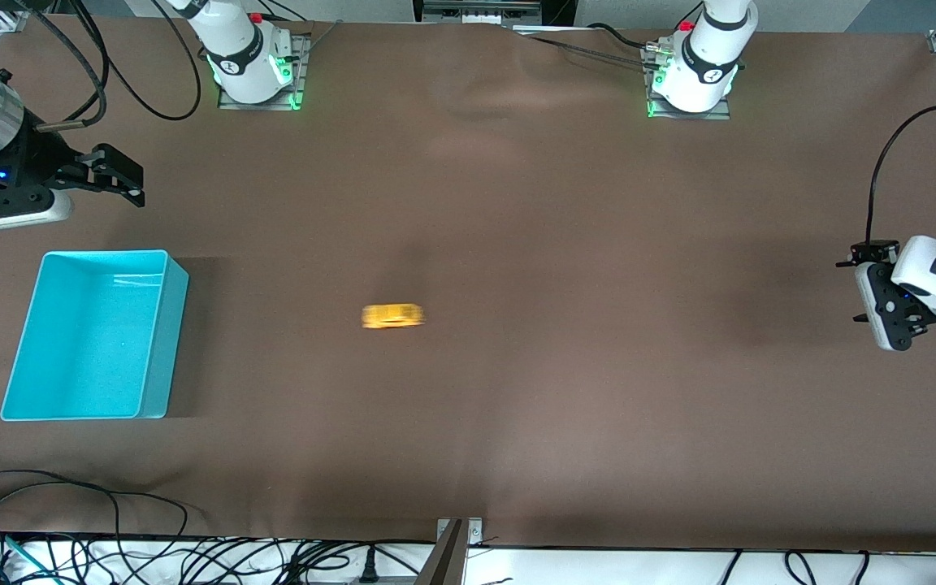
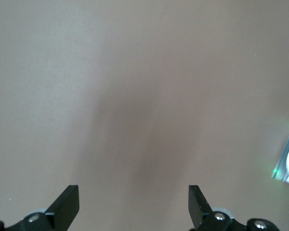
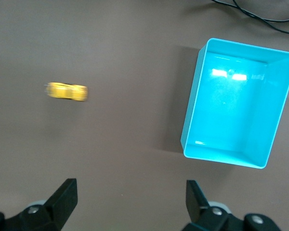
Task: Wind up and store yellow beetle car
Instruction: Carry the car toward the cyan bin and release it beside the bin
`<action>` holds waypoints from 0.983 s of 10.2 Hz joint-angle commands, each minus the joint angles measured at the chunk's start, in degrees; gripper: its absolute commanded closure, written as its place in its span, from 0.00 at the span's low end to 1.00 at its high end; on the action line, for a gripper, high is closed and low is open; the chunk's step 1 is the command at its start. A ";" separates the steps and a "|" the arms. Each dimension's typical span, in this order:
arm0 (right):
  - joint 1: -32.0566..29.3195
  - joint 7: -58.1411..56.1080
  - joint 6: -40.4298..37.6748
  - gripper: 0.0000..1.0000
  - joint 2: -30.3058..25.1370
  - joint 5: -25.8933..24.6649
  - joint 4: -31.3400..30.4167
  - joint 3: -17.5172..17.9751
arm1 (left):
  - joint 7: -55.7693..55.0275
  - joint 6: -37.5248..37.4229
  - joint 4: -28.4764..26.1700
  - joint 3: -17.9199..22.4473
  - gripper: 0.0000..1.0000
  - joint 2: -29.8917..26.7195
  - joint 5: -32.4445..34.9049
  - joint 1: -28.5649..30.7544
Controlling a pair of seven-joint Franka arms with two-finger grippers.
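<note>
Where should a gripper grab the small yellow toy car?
Probably straight down over the small yellow toy car, fingers closing across its narrow body sides. It lies on open table, long axis toward the arms' ends. It shows blurred, so wait until it sits still.

Front view: high, facing both bases, whole table (image 1: 517,203). Right wrist view: straight down, high; shares car (image 3: 67,91) at 9 o'clock and bin at 3 o'clock. Left wrist view: straight down, bare table and part of an arm's base.

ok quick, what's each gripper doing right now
left gripper: open, holding nothing, over bare table.
right gripper: open, holding nothing, above the table beside the turquoise bin.
</note>
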 commanded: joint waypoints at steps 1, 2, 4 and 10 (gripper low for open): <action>-0.06 -0.66 -0.87 0.00 -0.01 -0.75 0.79 0.08 | -9.50 -4.52 -0.32 -1.05 0.00 -4.65 -1.09 0.04; -0.06 -0.57 -0.87 0.00 -0.01 -0.67 0.79 0.08 | -13.20 -6.72 0.99 -1.14 0.00 -5.44 -1.09 0.04; -0.41 -0.05 -0.43 0.00 -0.01 -0.58 0.79 -0.27 | -23.12 -11.29 5.20 -2.97 0.00 -5.45 -1.09 -0.22; 0.29 -0.66 1.49 0.00 6.13 -1.72 0.36 -0.45 | -55.21 -14.12 9.26 -13.16 0.00 -9.74 -3.29 -0.22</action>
